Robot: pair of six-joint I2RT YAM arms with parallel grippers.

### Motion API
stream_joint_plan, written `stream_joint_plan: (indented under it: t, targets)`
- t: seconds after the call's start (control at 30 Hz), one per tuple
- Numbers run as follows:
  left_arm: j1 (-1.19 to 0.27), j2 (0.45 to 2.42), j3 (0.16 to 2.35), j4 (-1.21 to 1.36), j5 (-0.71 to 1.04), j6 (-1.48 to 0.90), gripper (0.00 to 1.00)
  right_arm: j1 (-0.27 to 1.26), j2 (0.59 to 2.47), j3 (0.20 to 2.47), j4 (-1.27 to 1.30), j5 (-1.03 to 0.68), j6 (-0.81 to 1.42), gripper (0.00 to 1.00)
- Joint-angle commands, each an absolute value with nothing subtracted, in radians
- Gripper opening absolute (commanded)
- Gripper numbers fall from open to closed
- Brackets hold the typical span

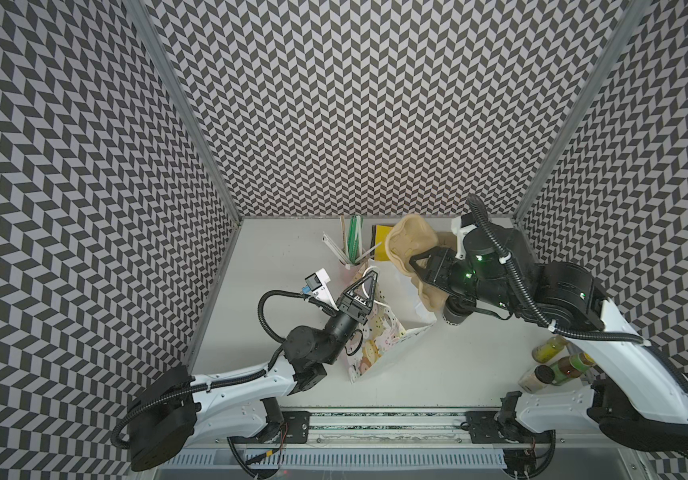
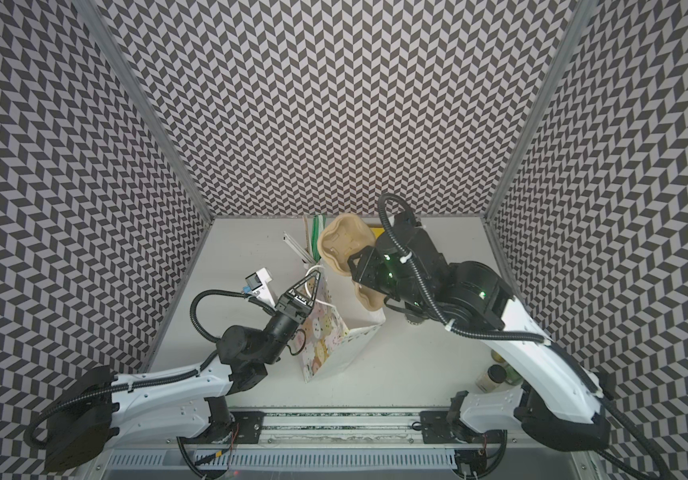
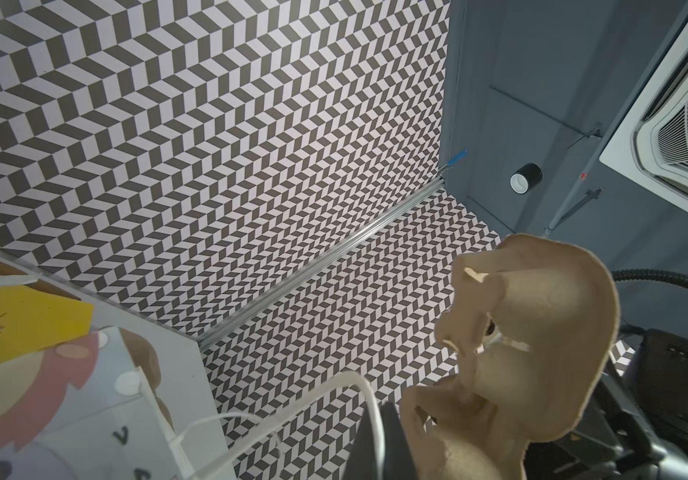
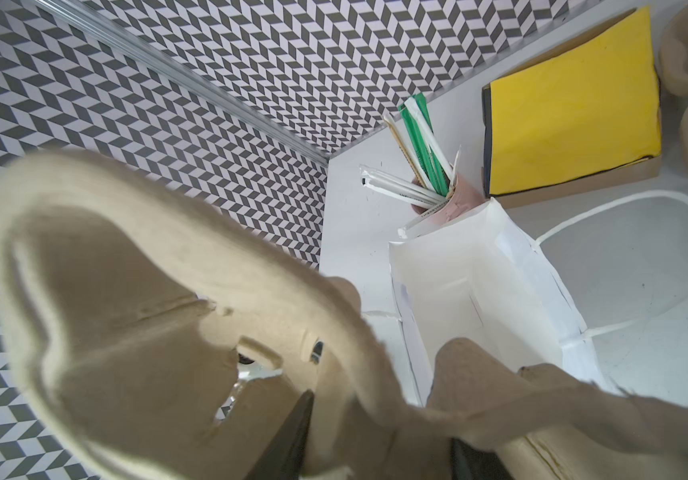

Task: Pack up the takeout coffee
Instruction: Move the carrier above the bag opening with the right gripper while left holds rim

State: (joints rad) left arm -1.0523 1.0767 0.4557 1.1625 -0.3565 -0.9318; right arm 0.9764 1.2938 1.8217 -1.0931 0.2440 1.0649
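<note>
Holding the pulp cup carrier (image 1: pixel 411 241) above the open paper bag (image 1: pixel 375 345), the right pincer (image 1: pixel 417 272) grips it with jaws partly closed. The left pincer (image 1: pixel 370 278) is at the bag handle. The takeout coffee (image 1: pixel 453 319) stands on the counter (image 1: pixel 284 249) beside the bag, under the right arm.

Black-and-white chevron-patterned walls (image 1: pixel 375 104), joined by aluminium corner posts (image 1: pixel 185 108), enclose a white tabletop (image 1: pixel 438 374) on three sides, beneath a grey ceiling (image 3: pixel 542 62) bearing a cassette air conditioner (image 3: pixel 687 124) and a small spotlight (image 3: pixel 525 178).
</note>
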Motion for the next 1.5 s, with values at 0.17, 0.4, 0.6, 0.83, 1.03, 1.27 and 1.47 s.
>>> stream_joint_plan:
  t: [0.17,0.4,0.6,0.83,1.03,1.27,1.47]
  targets:
    - [-1.063,0.908,0.349,1.155,-0.426,-0.899,0.0,0.971,1.277,1.727,-0.923,0.125,1.115,0.43]
    - [-1.064,0.815,0.269,1.099,-0.454,-0.882,0.0,0.973,1.298,1.63,-0.861,-0.008,1.174,0.43]
    - [-1.096,0.762,0.215,1.098,-0.483,-0.852,0.0,1.0,1.338,1.606,-0.859,-0.05,1.201,0.43]
    - [-1.133,0.646,0.167,1.017,-0.534,-0.794,0.0,1.005,1.336,1.546,-0.85,-0.065,1.245,0.44]
    - [-1.147,0.545,0.142,0.93,-0.555,-0.745,0.0,1.005,1.361,1.552,-0.841,-0.09,1.267,0.45]
    - [-1.194,0.528,0.129,0.909,-0.561,-0.699,0.0,1.003,1.429,1.672,-0.863,-0.093,1.255,0.45]
    - [-1.272,0.512,0.108,0.919,-0.638,-0.653,0.0,1.006,1.466,1.759,-0.893,-0.085,1.251,0.45]
